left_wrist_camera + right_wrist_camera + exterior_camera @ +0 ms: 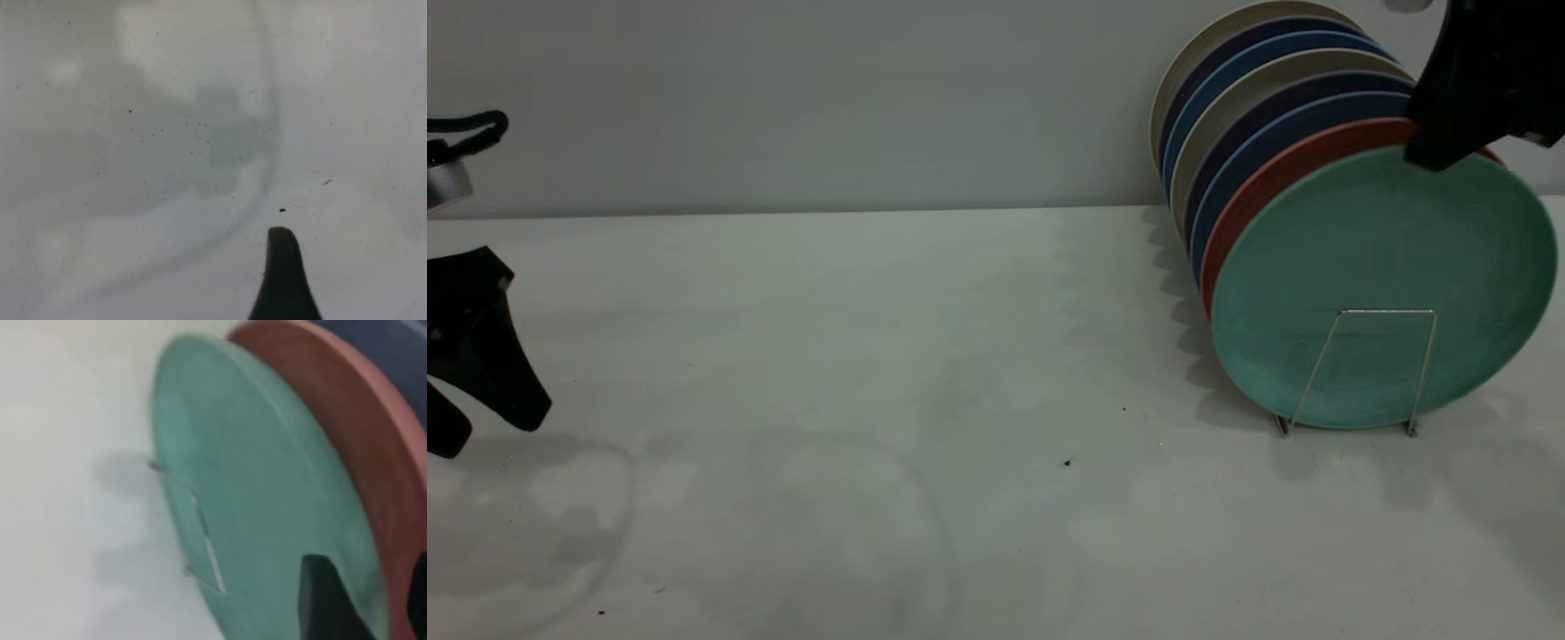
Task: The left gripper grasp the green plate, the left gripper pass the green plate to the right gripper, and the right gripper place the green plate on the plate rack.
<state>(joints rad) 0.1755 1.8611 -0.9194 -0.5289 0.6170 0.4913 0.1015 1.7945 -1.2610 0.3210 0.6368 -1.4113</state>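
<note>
Worktop [871,400] lies bare beneath the left gripper [476,391], whose fingers are spread and empty. Farther off, the green plate [1383,284] stands in the plate rack [1360,369], the right gripper opening at its top rim. The plate is judged rigid, light and smooth; the rim is the hold.

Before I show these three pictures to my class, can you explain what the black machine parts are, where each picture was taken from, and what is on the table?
These are two robot arms at a white table, each ending in a two-fingered pincer. The wide picture comes from a camera facing them; the other two come from cameras on each arm's wrist. The left pincer hangs at the table's left edge, open, holding nothing; its wrist picture shows only bare table and one fingertip. The right pincer is at the top rim of the green plate, which stands upright in the plate rack in front of a salmon plate and others. Whether it grips the rim is unclear.
</note>
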